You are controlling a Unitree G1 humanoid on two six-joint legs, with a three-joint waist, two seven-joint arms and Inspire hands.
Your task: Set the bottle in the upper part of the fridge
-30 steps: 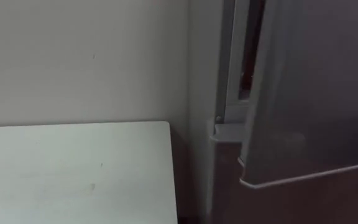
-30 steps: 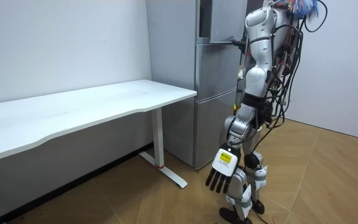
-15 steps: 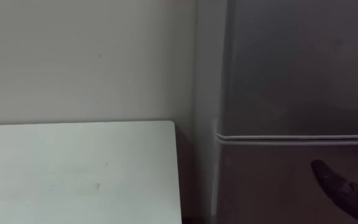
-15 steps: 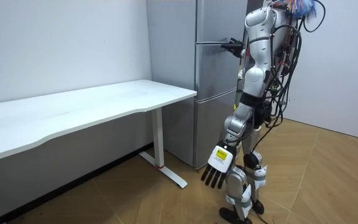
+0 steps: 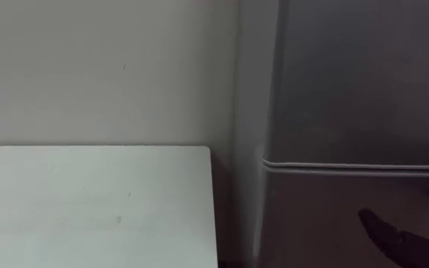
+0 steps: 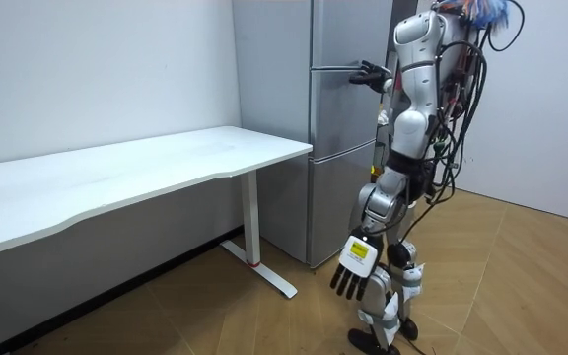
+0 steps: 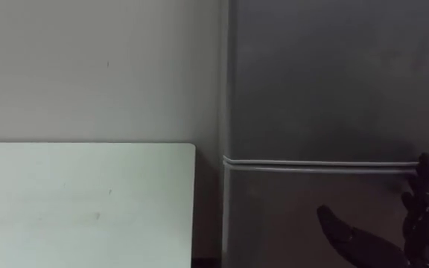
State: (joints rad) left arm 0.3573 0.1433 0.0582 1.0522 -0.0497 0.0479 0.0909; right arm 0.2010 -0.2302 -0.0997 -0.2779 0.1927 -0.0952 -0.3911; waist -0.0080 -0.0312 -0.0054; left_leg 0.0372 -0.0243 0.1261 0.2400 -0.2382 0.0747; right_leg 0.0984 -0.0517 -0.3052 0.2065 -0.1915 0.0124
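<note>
The grey fridge (image 6: 348, 118) stands in front of me with its upper door (image 5: 363, 82) shut flush against the body. A pale seam (image 5: 348, 168) separates it from the lower door (image 5: 326, 216). My right hand (image 7: 363, 242) is raised in front of the fridge just below that seam, thumb stretched out and fingers (image 7: 427, 201) straight, holding nothing. In the room view the right hand (image 6: 368, 75) is at the front of the fridge at chest height. My left hand (image 6: 353, 268) hangs at my side near knee height, its fingers straight and empty.
A white table (image 5: 88, 201) stands against the wall directly left of the fridge, its corner almost touching the fridge side. In the room view the table (image 6: 166, 163) runs off to the room view's left, with wooden floor (image 6: 501, 266) around me.
The upper fridge door, ajar a second ago, has swung shut. My right hand has since sunk slightly in front of the lower door.
</note>
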